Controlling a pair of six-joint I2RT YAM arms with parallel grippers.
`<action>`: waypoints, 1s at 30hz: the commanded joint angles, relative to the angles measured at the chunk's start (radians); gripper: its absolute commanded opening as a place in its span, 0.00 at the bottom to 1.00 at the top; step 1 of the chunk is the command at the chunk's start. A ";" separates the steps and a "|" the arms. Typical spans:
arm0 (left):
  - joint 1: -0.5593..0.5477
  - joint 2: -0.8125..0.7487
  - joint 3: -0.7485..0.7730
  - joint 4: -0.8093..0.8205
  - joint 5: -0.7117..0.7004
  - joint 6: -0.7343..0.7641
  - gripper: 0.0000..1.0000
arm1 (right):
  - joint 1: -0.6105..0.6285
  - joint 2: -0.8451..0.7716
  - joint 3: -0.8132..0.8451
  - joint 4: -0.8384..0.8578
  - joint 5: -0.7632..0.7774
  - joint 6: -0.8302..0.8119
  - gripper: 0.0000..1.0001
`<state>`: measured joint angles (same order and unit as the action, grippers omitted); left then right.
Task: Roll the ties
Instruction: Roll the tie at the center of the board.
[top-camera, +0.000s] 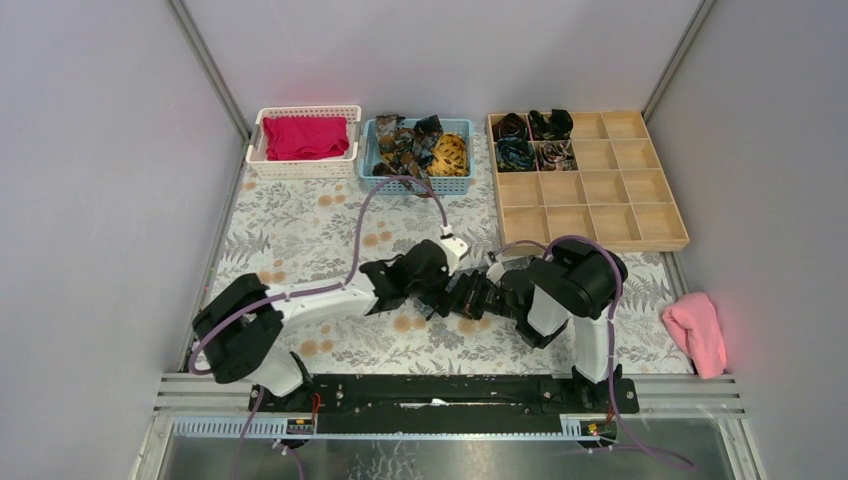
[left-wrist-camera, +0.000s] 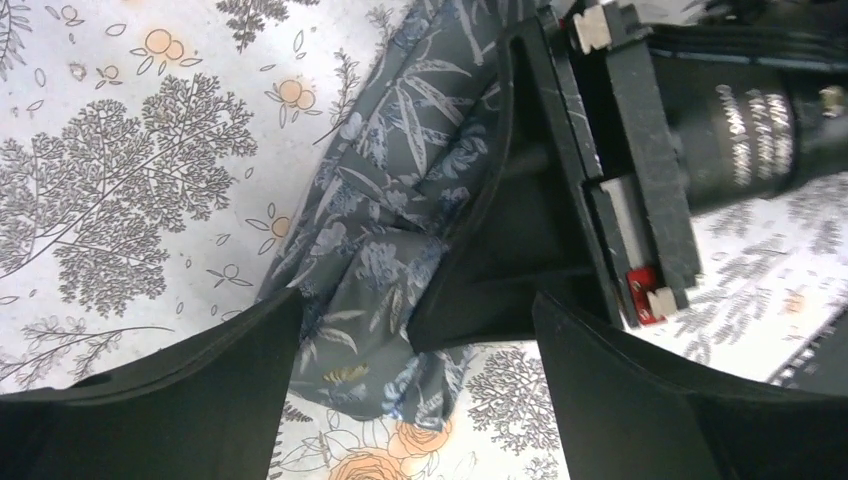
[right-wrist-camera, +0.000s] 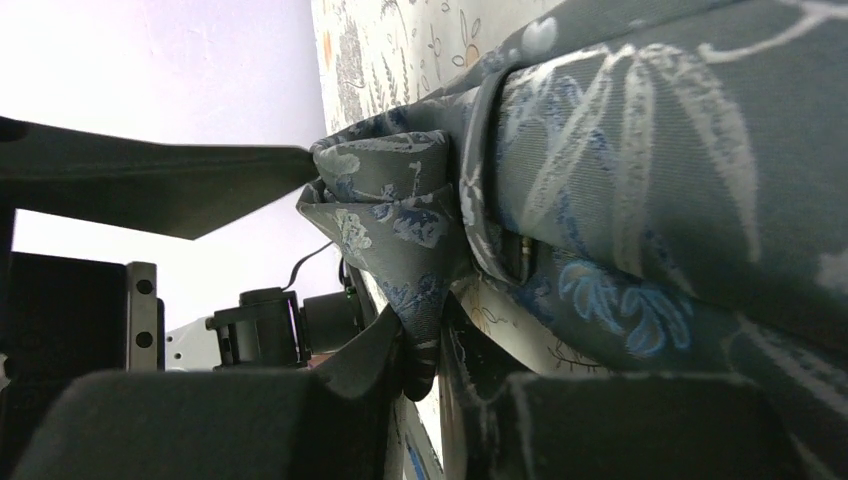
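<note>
Fabric bunched in my right end effector explains most of this pose. Its two fingers are pressed nearly together on a fold of the grey floral tie, pinching the cloth so, I judge, the wound part cannot spring open. In the right wrist view the fold juts out from between the fingers, and a thicker wrapped part of the tie fills the frame beside it. I take the roll to be partly formed and not tidy yet.

My left end effector is spread wide, one finger on each side of the tie and of the right's finger, and as far as I can see it touches neither. I read that as making room: with the right acting as the clamp, the left is free to take a fresh bite further along the strip.

The tie lies at the middle of the bench, in front of my two bases. Both arms meet over it, so from above it is almost wholly hidden. In the left wrist view a flatter stretch runs away from the bunch across the flowered cover, which suggests there is length left to wind.

At the far edge a blue basket holds the loose ties. The tray beside it has four rolled ties in its far left compartments, and the rest look bare. I judge the job is early on. The risk now is that the pinch slackens and the coil opens.
</note>
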<state>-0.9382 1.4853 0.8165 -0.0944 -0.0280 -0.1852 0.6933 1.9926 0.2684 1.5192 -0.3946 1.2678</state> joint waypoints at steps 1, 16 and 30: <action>-0.041 0.084 0.088 -0.152 -0.119 0.068 0.95 | -0.005 -0.011 0.023 -0.020 -0.047 -0.039 0.14; -0.045 -0.058 0.158 -0.223 -0.371 0.125 0.99 | -0.012 -0.025 0.152 -0.340 -0.110 -0.154 0.13; 0.116 -0.111 0.239 -0.256 -0.104 0.300 0.98 | -0.027 -0.050 0.475 -1.000 -0.105 -0.465 0.12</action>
<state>-0.8658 1.3643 0.9825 -0.3157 -0.2440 0.0238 0.6823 1.9560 0.6930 0.8024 -0.5442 0.9554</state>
